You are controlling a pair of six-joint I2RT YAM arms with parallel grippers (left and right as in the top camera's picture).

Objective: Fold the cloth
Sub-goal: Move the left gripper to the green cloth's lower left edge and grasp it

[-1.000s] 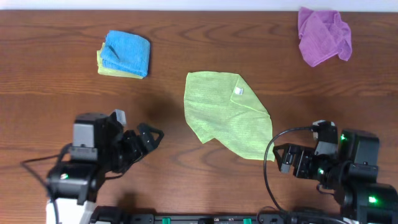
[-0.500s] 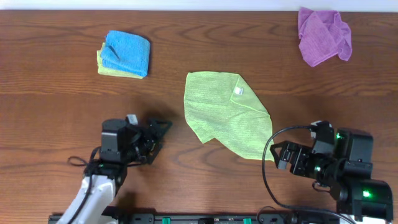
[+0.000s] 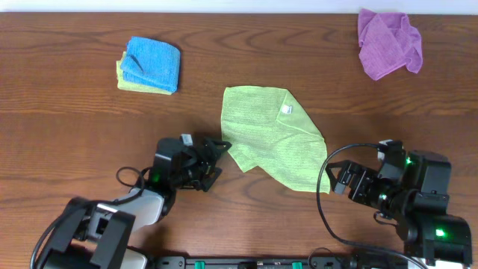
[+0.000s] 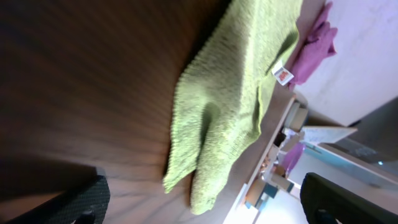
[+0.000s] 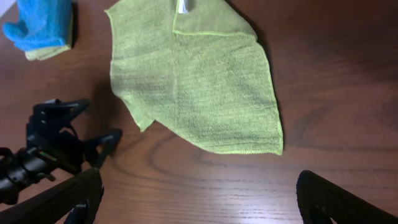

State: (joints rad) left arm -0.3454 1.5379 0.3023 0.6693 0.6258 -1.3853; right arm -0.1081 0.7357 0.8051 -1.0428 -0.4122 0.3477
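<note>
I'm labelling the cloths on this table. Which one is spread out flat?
The green cloth in the middle, lying open with one corner turned over. The blue cloth is neatly folded; the purple cloth is bunched up.

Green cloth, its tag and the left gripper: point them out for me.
Green cloth [image 3: 272, 142]: overhead view, middle of the fabric.
Tag [image 3: 285, 110]: overhead view, centre of the white label.
Left gripper [image 3: 219, 162]: overhead view, gap between its open jaws.
</note>
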